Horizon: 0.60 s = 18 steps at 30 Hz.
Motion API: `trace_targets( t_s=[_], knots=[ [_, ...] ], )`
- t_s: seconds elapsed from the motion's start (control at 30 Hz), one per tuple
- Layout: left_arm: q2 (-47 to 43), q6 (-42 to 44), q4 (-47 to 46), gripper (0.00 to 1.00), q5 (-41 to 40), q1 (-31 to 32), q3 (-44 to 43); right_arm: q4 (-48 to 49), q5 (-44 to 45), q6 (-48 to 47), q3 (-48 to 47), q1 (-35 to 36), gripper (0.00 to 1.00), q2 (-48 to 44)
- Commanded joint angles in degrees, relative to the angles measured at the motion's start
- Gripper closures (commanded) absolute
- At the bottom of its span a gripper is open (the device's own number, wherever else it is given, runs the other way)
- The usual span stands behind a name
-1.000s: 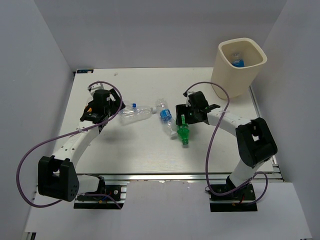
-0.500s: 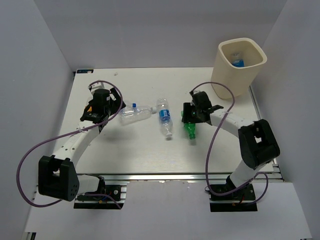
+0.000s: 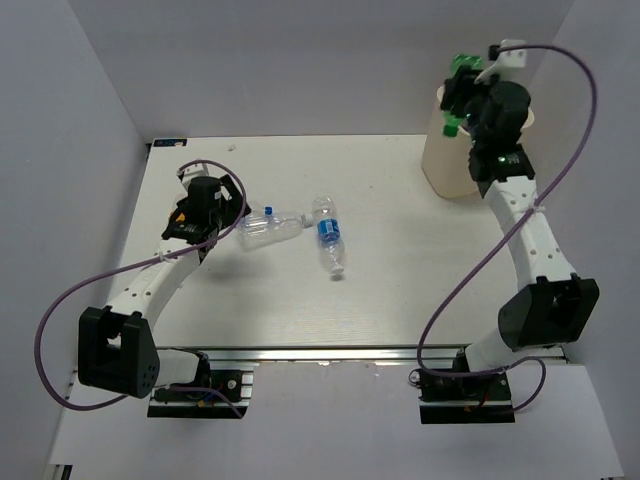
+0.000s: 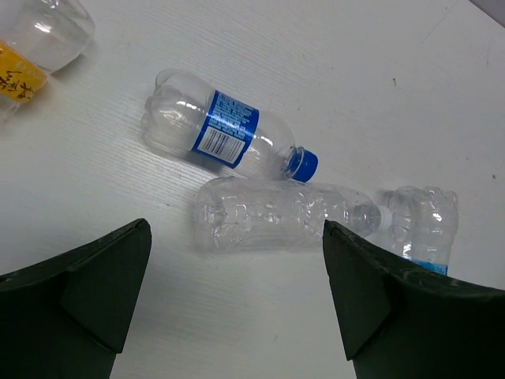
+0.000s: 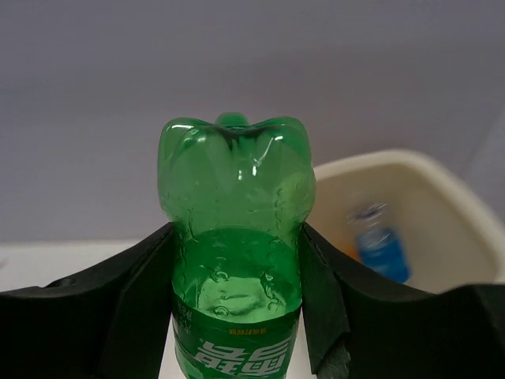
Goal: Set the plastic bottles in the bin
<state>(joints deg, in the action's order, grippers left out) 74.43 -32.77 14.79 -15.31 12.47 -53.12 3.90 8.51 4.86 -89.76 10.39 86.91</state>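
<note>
At the far right corner of the table (image 3: 420, 280) stands the bin (image 3: 442, 165), a tall cream plastic tub with smooth walls that taper downward and a rounded-square rim. The right wrist view looks into it, where a clear bottle with a blue label (image 5: 383, 245) lies at the bottom, blurred.

The right gripper (image 3: 462, 95) is raised at the bin's left rim and pinches the green bottle (image 5: 237, 197) between both dark fingers (image 5: 118, 308). This bottle is translucent green plastic. Its lobed base points away from the wrist, and a green label with white lettering sits down by the fingers. From overhead it overlaps the bin's mouth, though I cannot tell whether it hangs squarely over the opening.

On the left half of the table the left gripper (image 4: 235, 230) has its jaws spread wide with nothing held. Beyond them lies an unlabelled bottle (image 4: 268, 217), clear and faintly ribbed with a white cap, flat on its side. Touching it on one side is a blue-capped bottle (image 4: 213, 130), clear with a blue-and-white label. At the unlabelled bottle's cap end is a crumpled bottle (image 4: 426, 221), clear with a blue label around its middle. A yellow-labelled bottle (image 4: 31, 35), also clear, shows partly at the corner of the left wrist view, apart from the others. The table surface is white and finely ridged.
</note>
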Motion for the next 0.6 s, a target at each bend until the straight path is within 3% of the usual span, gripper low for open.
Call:
trace_targets(
  t_s=[0.0,0.1,0.17,0.2,0.23,0.3,0.4,0.57],
  knots=[
    [-0.61,0.17,1.03,0.02,-3.49,-0.25,-3.56,12.26,4.66,-1.97,-3.14,-6.69,0.65,5.27],
    [-0.69,0.08,1.56,0.02,-4.73,-0.25,-3.92,12.01,7.92,-1.87,-11.03,-10.56,0.64,12.47],
    [-0.69,0.17,1.3,0.02,-4.82,-0.25,-3.92,11.05,9.58,-1.88,-17.45,-13.54,0.52,17.73],
    [-0.61,0.25,0.86,0.02,-4.56,-0.25,-4.0,10.78,9.68,-1.87,-19.21,-14.08,0.46,19.33],
    [-0.52,0.52,0.68,0.02,-4.38,-0.25,-4.27,9.73,8.55,-1.87,-21.23,-14.52,0.27,20.65],
    [-0.17,1.13,0.85,0.02,-4.81,-0.25,-5.06,1.93,1.79,-3.1,-30.8,-15.05,0.12,24.87],
    [0.71,1.57,1.82,0.02,-6.48,-0.34,-7.16,-3.01,-6.39,-4.08,-37.24,-14.79,0.11,26.73],
    [0.28,1.75,2.0,0.02,-8.24,-0.25,-8.4,-5.38,-17.47,-0.29,-29.36,-11.99,0.11,17.96]
  ],
)
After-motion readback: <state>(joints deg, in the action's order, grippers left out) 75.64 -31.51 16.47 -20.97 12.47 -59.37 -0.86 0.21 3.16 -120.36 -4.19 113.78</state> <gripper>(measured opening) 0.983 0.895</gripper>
